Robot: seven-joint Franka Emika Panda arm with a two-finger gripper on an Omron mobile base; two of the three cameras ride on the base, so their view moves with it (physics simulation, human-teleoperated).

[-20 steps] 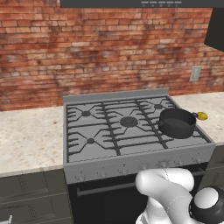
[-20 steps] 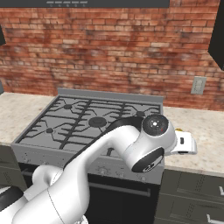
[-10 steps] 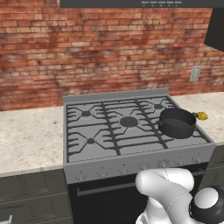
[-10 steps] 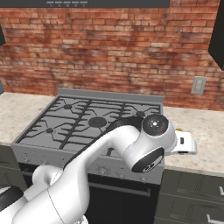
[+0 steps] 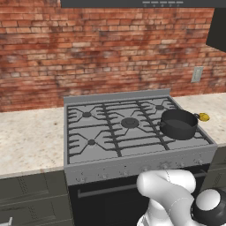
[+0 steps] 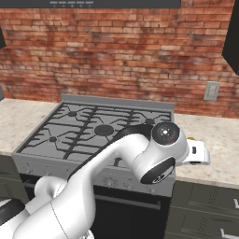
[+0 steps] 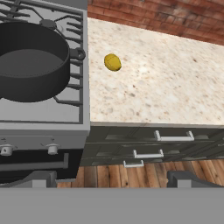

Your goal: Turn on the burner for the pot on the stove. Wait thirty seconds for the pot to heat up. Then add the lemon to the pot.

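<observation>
Your grey steel gas stove (image 5: 132, 132) sits between speckled stone counters (image 7: 166, 83). The short, wide, dark metal pot (image 5: 178, 123) stands on the stove's front right grate, over the burner it needs. The small yellow lemon (image 7: 112, 62) lies on the counter just beside the stove's right edge, near the pot, likely staged for dropping in. Your gripper (image 7: 107, 177) holds nothing, tips wide apart.

Even bright rendered light, soft faint shadows, no glare, slightly coarse.
</observation>
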